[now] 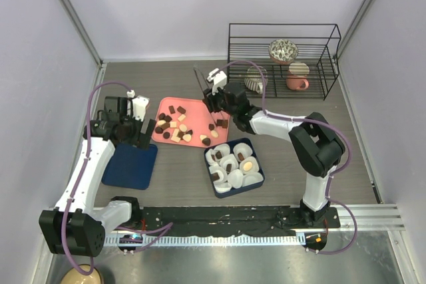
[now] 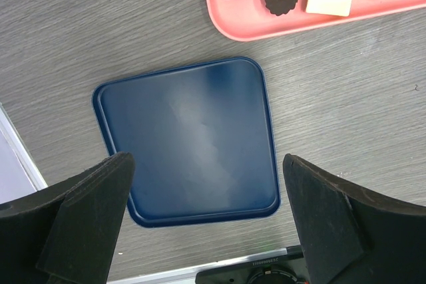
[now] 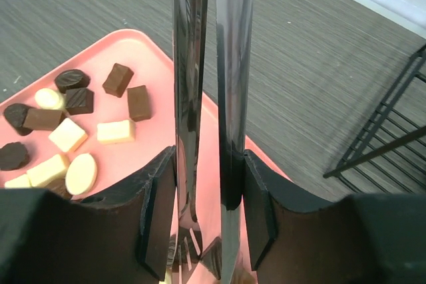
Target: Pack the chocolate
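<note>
My right gripper [image 3: 206, 211] clamps the tongs [image 3: 229, 64] at the pink tray's [image 3: 153, 64] far right corner, most chocolate [image 3: 116, 131] lies on that tray, and my left gripper [image 2: 208, 191] gapes above the lid [image 2: 193, 131], so I'm mid-pick and should next bring the tips down around one piece.

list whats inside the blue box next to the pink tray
White paper cups fill the blue box; a few hold chocolate pieces, dark and cream. The cups cover the box floor, so anything beneath them cannot be seen.
</note>
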